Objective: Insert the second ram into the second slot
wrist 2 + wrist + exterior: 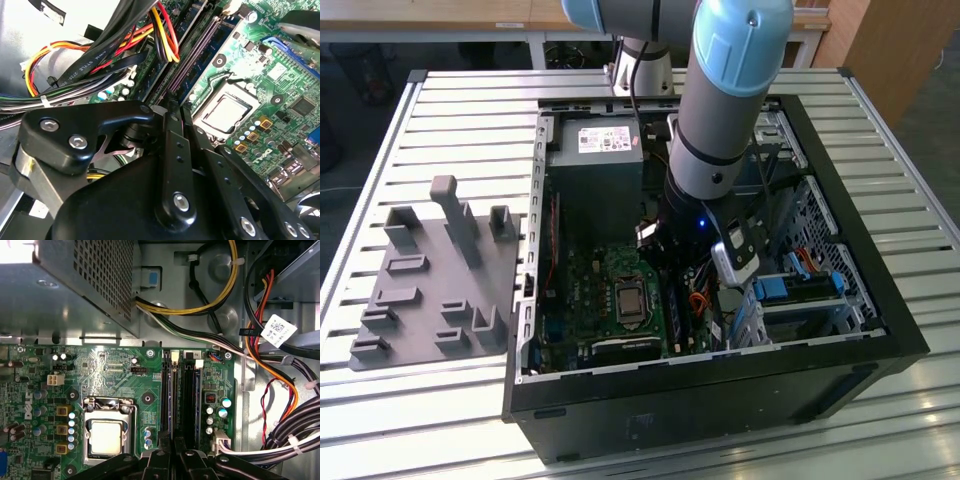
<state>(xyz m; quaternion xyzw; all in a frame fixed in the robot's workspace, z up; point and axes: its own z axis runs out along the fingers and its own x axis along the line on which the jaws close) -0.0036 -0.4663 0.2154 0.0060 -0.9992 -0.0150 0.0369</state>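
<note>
Exterior view, from its left: grey holder tray (430, 270) on the slatted counter (450, 100), well apart from the processor socket (628, 295). The open computer case (720, 400) has its near wall fully in view. Inside it sit the power supply (595, 170) and the green board (585, 290) around the socket. The arm (720, 110) comes down just to the exterior view's right of the socket, and its wrist hides the slots there. Blue drive latches (785, 288) are farther that way, in plain view.

In both wrist views the gripper (172, 452) (170, 105) hangs over the memory slots beside the socket (107, 432). The fingers (172, 150) are drawn narrow, almost together. Whether they pinch anything is hard to make out, because their own black bodies block the tips.

In the first wrist view the ram stick (168, 395) shows edge-on as a thin blue strip. It lies along the slot nearer the socket. Its long axis runs parallel to the socket's side, from the fingers toward the white slot latch (174, 356). Its near end is hidden by the fingers. Seated or just above the slot: cannot tell. Cable bundle (100, 45) blocks part of the board.
</note>
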